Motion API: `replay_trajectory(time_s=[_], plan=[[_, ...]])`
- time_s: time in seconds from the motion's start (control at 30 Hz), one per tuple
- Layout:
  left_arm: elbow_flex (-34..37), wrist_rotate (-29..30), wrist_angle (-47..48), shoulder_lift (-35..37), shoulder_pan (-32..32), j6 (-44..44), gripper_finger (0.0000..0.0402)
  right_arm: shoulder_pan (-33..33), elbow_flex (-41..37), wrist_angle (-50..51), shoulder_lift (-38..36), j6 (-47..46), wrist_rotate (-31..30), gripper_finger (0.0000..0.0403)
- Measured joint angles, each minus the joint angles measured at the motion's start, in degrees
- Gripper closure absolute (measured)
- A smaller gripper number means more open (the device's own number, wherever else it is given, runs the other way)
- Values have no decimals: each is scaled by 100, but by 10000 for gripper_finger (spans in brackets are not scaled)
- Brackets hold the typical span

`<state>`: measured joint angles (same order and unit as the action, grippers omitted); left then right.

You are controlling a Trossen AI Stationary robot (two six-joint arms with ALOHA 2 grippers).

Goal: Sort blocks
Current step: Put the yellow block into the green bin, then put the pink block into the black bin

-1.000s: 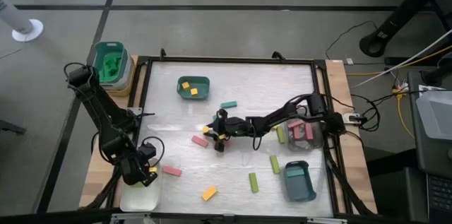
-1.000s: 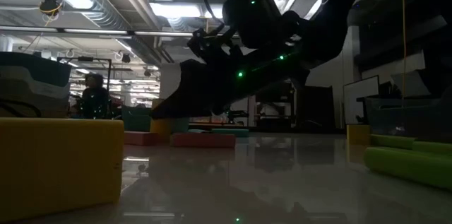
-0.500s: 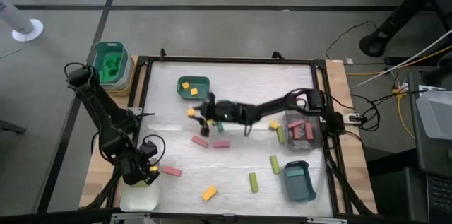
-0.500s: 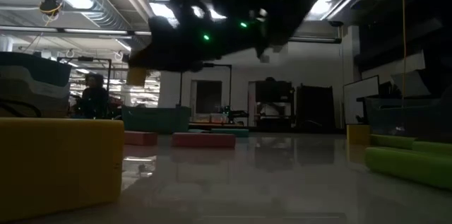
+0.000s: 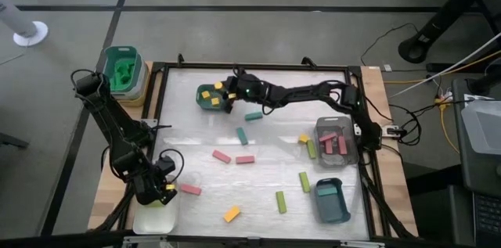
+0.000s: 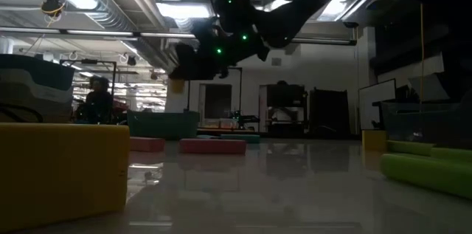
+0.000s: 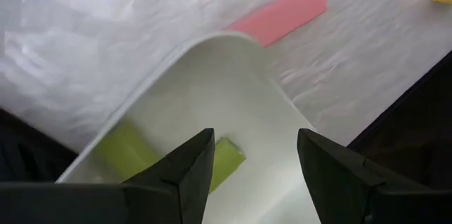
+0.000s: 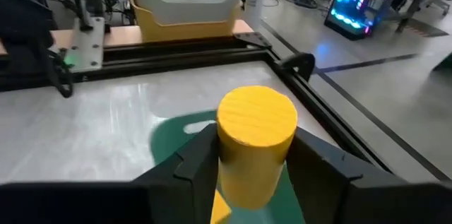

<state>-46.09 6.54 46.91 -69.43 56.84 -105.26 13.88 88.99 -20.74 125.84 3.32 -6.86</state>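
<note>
My right gripper (image 5: 227,94) (image 8: 254,150) hangs over the far teal tray (image 5: 208,106), shut on a yellow block (image 8: 256,128) that shows a round end in the wrist view. Yellow pieces (image 5: 203,91) lie in that tray. My left gripper (image 5: 160,191) (image 7: 254,155) waits open above the white tray (image 7: 212,42) at the near left corner, where lime green blocks (image 7: 123,150) lie. Pink (image 5: 221,156), teal (image 5: 253,116), lime green (image 5: 304,181) and yellow (image 5: 232,213) blocks lie flat on the table. My right gripper pinches the yellow block by its sides (image 8: 229,146) between the two fingers (image 8: 194,159). Its round end faces the wrist camera. The block is lifted clear, above the far teal tray's rim (image 8: 166,128).
A grey tray (image 5: 351,148) with pink blocks stands at the right edge, a second teal tray (image 5: 329,201) near it, and a green tub (image 5: 123,70) off the far left corner. A black frame (image 5: 250,66) rims the table. A pink block (image 7: 282,13) lies beside the white tray.
My right gripper has risen from the table's middle with the yellow block and swung toward the far left, ending over the far teal tray. The pink and teal blocks it left behind lie uncovered in the middle.
</note>
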Motion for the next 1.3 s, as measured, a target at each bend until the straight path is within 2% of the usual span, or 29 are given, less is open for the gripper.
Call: replay_trajectory(time_s=[0.23,0.37,0.5,0.77,0.97,1.07,1.3], plan=[[0,374,-331,0,0,482,210,90,0,-1,0,-311,-1,211],[0,381,-766,0,0,817,210,71,0,-1,0,-307,27,210],[-1,538,-1282,0,2,1136,210,30,-7,112,-136,-258,302,210],[-2,1758,-1778,2,-7,2188,210,-164,-4,1306,-1047,332,451,210],[-4,2472,-1772,-164,-224,3118,210,-371,0,2683,-1971,510,449,210],[-4,2422,-1902,-467,-401,3749,210,-485,0,3475,-2408,514,450,210],[-5,1655,-2798,-1364,-749,5511,210,-778,0,5142,-3173,513,449,210]])
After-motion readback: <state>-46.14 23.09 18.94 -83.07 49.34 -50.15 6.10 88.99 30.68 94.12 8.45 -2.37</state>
